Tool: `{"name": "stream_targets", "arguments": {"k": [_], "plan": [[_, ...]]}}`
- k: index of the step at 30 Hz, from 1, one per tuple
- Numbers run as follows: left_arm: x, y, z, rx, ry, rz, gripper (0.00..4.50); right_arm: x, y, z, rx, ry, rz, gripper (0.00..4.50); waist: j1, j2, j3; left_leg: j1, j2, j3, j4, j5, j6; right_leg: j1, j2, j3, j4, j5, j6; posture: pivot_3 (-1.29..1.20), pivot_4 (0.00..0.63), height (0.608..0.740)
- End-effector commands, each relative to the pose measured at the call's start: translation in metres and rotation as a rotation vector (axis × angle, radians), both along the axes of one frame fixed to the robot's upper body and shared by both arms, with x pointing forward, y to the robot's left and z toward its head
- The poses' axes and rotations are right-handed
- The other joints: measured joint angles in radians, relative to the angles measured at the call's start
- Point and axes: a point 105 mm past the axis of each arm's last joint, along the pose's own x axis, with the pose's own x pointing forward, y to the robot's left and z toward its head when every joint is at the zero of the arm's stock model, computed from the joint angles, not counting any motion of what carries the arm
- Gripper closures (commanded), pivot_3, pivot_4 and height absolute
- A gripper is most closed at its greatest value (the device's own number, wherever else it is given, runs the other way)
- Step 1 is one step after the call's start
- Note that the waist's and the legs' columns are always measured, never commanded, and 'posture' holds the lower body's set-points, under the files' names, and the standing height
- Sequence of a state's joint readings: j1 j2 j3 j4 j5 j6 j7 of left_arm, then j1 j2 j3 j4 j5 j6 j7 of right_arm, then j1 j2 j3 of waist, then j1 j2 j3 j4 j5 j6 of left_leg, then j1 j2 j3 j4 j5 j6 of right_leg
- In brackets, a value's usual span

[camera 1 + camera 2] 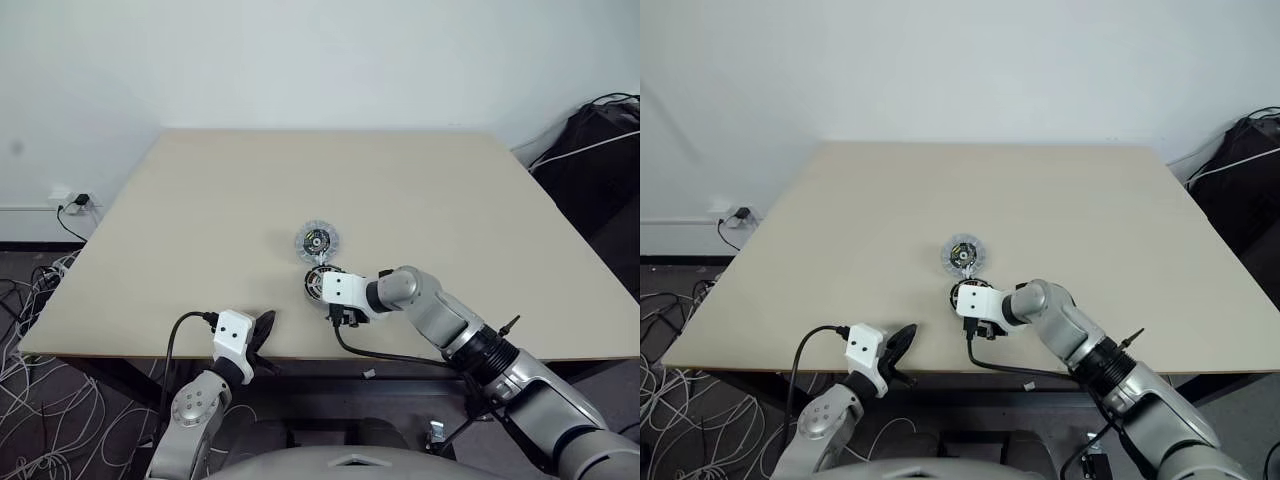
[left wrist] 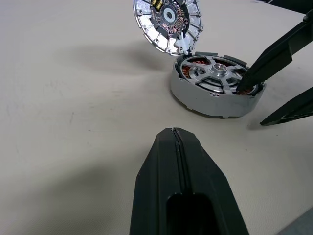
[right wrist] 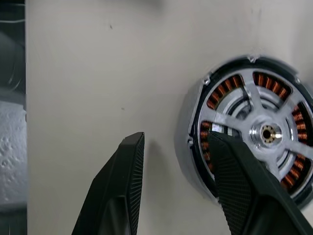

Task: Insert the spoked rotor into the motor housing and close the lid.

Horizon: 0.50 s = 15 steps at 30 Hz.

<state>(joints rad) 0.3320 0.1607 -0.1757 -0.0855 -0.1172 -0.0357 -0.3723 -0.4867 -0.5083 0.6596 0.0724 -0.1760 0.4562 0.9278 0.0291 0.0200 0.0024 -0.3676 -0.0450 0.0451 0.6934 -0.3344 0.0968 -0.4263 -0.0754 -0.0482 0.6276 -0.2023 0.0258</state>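
The motor housing (image 2: 205,100) is a silver round can with copper windings, near the table's front middle (image 1: 318,280). The spoked rotor (image 2: 215,73) lies inside it, its silver spokes (image 3: 266,132) meeting a small hub. The lid (image 2: 166,24), a pale disc with a dark centre, stands tilted open at the housing's far edge (image 1: 317,241). My right gripper (image 3: 177,136) is open astride the housing wall. One finger rests on the rotor's rim. The other is outside the wall, apart from it. My left gripper (image 1: 262,330) is shut and empty at the table's front edge, left of the housing.
The beige table (image 1: 200,200) is bare around the motor. Loose cables (image 1: 40,300) lie on the floor to the left, below a wall socket (image 1: 70,203). A black bag (image 1: 600,150) sits beyond the table's right side.
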Motion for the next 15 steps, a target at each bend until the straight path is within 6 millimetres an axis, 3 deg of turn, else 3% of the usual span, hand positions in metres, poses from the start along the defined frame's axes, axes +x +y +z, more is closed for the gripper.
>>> {"name": "stream_targets", "arguments": {"k": [1, 4, 10, 15], "plan": [[0.0043, -0.0028, 0.0119, -0.009, -0.057, -0.006, 4.50, 0.0103, -0.0065, 0.0100, -0.006, -0.045, -0.015, 2.30, 0.001, 0.000, 0.000, 0.000, 0.000, 0.000, 0.000, 0.000, 0.000, 0.000, 0.000, 0.000, 0.000, 0.000, 0.000, 0.00, 0.000, 0.740], [0.0045, -0.0031, 0.0116, -0.010, -0.056, -0.006, 4.50, 0.0116, -0.0084, 0.0084, -0.020, -0.052, -0.021, 2.69, 0.001, 0.000, 0.000, 0.000, 0.000, 0.000, 0.000, 0.000, 0.000, 0.000, 0.000, 0.000, 0.000, 0.000, 0.000, 0.00, 0.000, 0.740], [0.0043, -0.0029, 0.0115, -0.011, -0.055, -0.003, 4.50, 0.0115, -0.0063, 0.0063, -0.016, -0.064, -0.025, 4.41, 0.000, -0.001, -0.001, 0.000, 0.000, 0.000, 0.000, 0.000, 0.000, 0.000, 0.000, 0.000, 0.000, 0.000, 0.000, 0.00, 0.000, 0.740], [0.0042, -0.0025, 0.0114, -0.012, -0.053, -0.002, 4.50, 0.0114, -0.0035, 0.0075, 0.014, -0.059, -0.044, 4.42, 0.000, -0.001, -0.001, 0.000, 0.000, 0.000, 0.001, 0.000, 0.000, 0.000, 0.000, 0.000, 0.001, 0.001, 0.000, 0.00, 0.000, 0.740]]}}
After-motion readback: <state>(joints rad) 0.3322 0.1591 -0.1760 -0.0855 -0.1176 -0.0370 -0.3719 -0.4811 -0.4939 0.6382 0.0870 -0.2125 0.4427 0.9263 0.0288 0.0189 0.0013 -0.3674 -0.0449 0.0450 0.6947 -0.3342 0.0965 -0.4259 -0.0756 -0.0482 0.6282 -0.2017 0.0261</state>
